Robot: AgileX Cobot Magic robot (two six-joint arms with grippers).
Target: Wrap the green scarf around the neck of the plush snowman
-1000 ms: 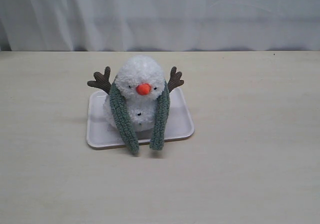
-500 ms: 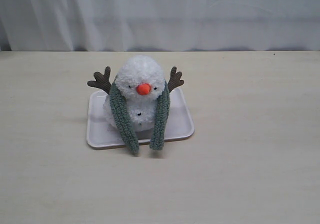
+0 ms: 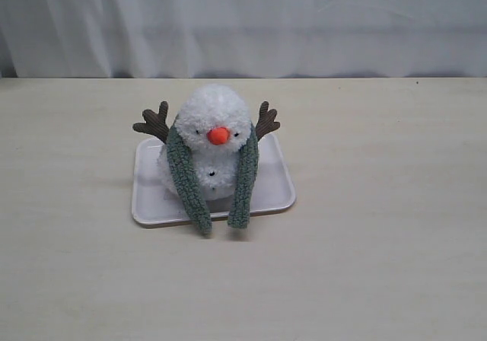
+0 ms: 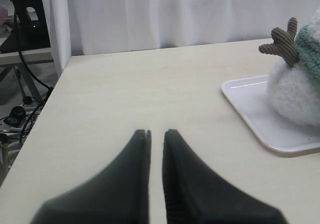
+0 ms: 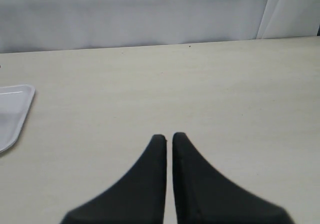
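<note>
Wide bare table (image 3: 380,242) is being left open on every side of the white tray (image 3: 274,192). The broadest clear stretches are lying to the right of the tray and toward the near edge in the exterior view. The far edge of the table is being closed off by a white curtain (image 3: 243,21). In the left wrist view the table's side edge is being shown, with cables and a stand past it.

The left gripper (image 4: 156,134) is being held raised over bare table, well apart from the tray, with its jaws drawn together to a thin slit and nothing between them. The right gripper (image 5: 169,136) is likewise being kept closed and empty over bare table, with only a corner of the tray in its view.

Nothing is being seen to differ from the earlier exterior pictures. The toy, scarf and tray are lying exactly as before, and no arm is being brought into that view.

The plush snowman (image 3: 213,139) is being kept upright on the tray, its long axis vertical and its orange nose (image 3: 218,135) pointing toward the exterior camera. The green scarf (image 3: 186,181) is being carried behind the snowman's neck (image 3: 217,152). Its two ends are hanging down the front, one on each side of the nose, uncrossed. Both tips are reaching past the tray's near rim.
</note>
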